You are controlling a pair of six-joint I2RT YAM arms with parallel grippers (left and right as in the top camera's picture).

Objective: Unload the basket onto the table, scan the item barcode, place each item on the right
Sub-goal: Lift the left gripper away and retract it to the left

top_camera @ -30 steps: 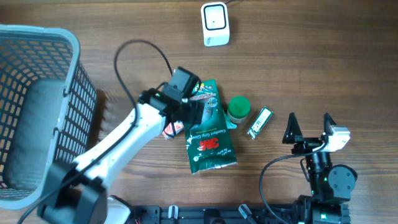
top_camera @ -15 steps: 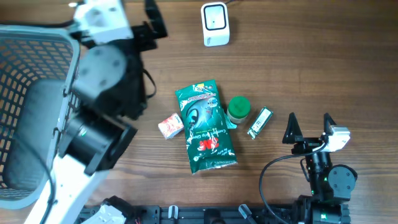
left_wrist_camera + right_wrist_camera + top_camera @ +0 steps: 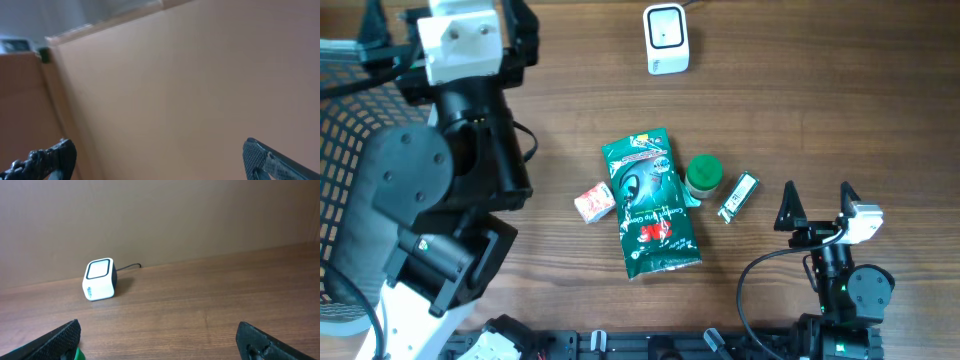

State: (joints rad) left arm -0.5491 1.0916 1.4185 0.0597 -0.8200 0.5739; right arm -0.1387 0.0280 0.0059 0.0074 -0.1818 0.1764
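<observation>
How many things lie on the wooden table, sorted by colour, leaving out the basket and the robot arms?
Green: 3 (packet, capped jar, small bar)
White: 1 (scanner box)
Red and white: 1 (small pack)
Total: 5

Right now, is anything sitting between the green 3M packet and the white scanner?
Nothing visible does. Only bare wooden table lies between the flat green 3M packet and the white cube-shaped scanner; the green-lidded jar stands beside the packet, off that line.
</observation>
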